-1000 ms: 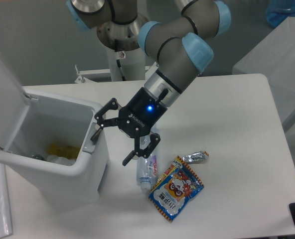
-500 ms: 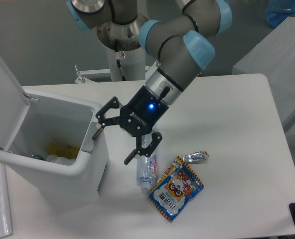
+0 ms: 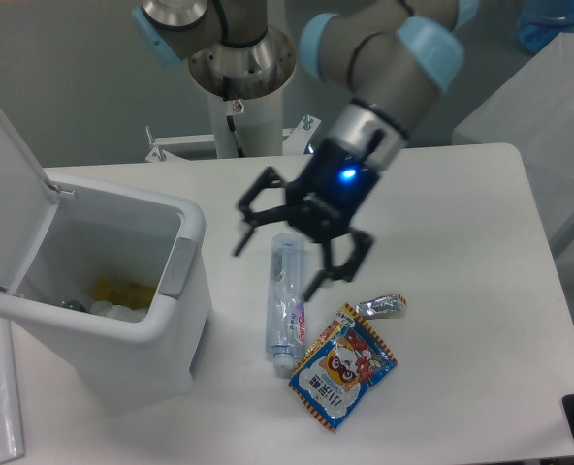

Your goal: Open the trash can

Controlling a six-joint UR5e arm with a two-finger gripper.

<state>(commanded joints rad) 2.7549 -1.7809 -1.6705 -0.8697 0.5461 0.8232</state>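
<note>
White table (image 3: 462, 213) fills the scene, a grey wall behind it. My claw (image 3: 292, 254) hangs with its fingers spread wide and nothing between them, over the far end of one clear bottle (image 3: 283, 308) lying flat. Just right of the bottle lie one colourful snack bag (image 3: 343, 365) and one small silver wrapper (image 3: 379, 307), all three close together near the middle. At the left sits the bin (image 3: 103, 300), its lid (image 3: 11, 194) tipped up and back, a grey tab (image 3: 177, 268) on its right rim; yellow and pale scraps show inside. My claw is apart from the bin, to its right.
</note>
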